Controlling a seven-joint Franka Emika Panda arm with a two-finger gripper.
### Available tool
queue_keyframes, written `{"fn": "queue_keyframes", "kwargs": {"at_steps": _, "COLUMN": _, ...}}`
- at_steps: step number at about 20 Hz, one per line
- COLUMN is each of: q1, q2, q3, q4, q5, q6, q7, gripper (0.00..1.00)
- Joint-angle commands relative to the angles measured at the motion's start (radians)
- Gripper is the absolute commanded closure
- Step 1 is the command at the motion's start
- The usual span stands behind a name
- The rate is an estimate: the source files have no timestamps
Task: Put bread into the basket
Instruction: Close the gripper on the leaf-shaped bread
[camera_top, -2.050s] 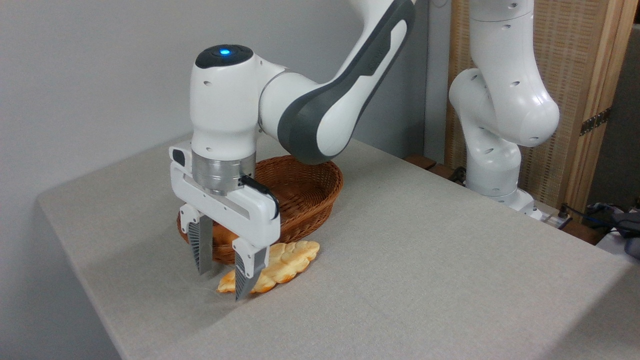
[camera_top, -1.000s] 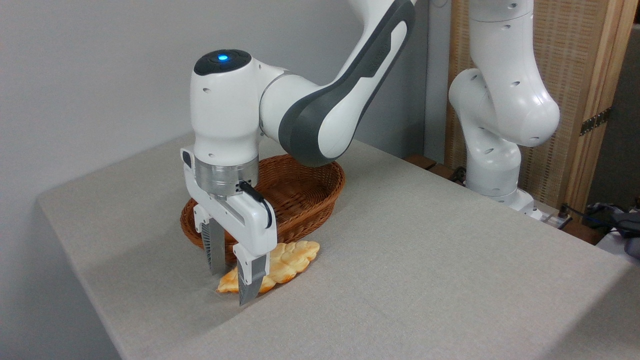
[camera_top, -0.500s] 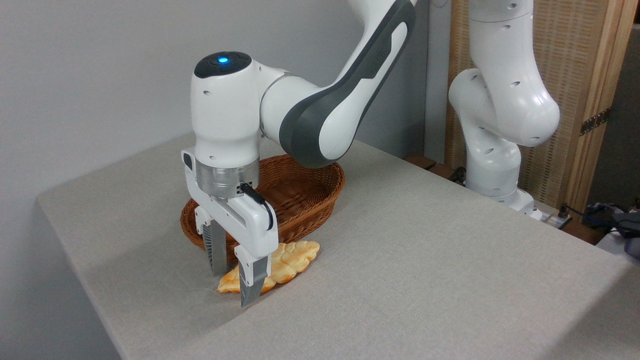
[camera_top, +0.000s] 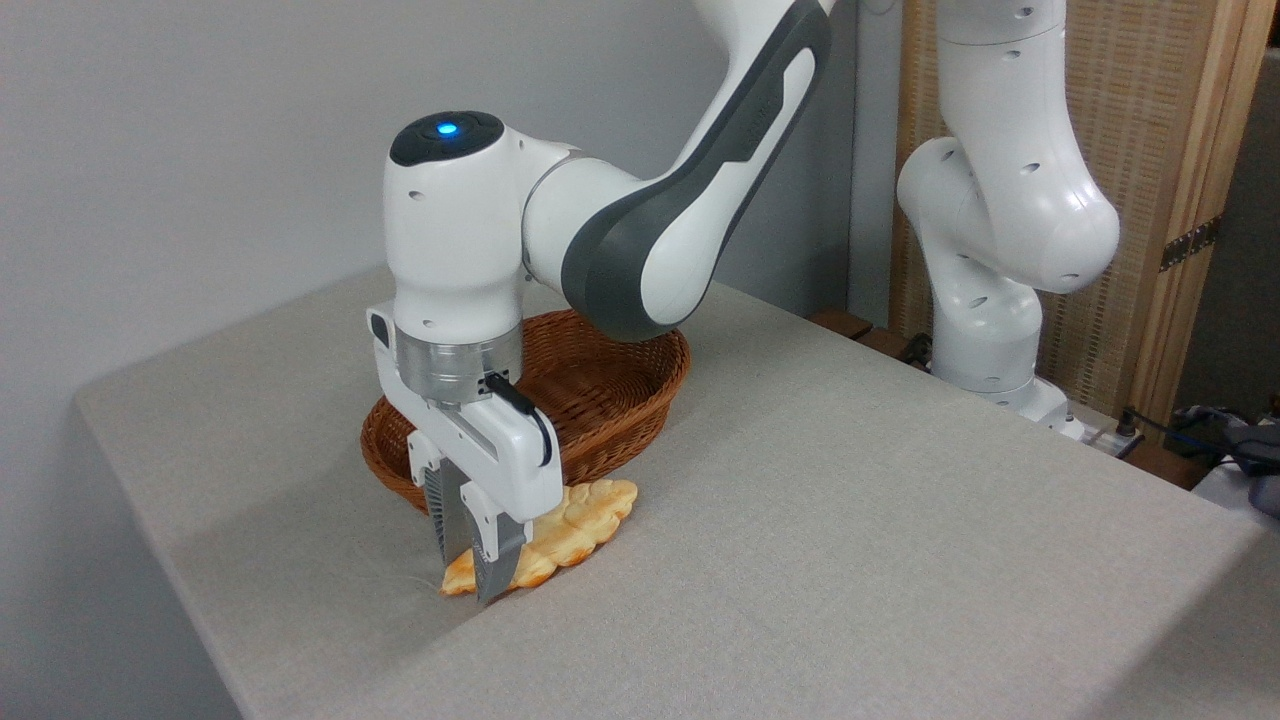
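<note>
While the bread (camera_top: 560, 535) lies flat on the table (camera_top: 850, 520), just outside the near wall of the basket (camera_top: 610, 400), we count the transfer as not yet made. The gripper (camera_top: 470, 560) stands nearly vertical over the loaf's near left end, fingers astride it and starting to close; we read this as not yet a pinch on the bread, with nothing lifted. What is left, in our judgement: grip, raise, carry over the rim, release. The basket interior shows empty where it is not hidden by the wrist. Open cloth lies to the right and front; the table's left edge is near, so travel should go up and back.
</note>
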Motion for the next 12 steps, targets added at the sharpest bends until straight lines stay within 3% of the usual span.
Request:
{"fn": "queue_keyframes", "kwargs": {"at_steps": 1, "q1": -0.001, "q2": -0.002, "q3": 0.018, "q4": 0.003, "q5": 0.0, "q6": -0.02, "q7": 0.023, "gripper": 0.7}}
{"fn": "queue_keyframes", "kwargs": {"at_steps": 12, "q1": -0.001, "q2": -0.002, "q3": 0.047, "q4": 0.006, "q5": 0.001, "q6": -0.018, "q7": 0.042, "gripper": 0.75}}
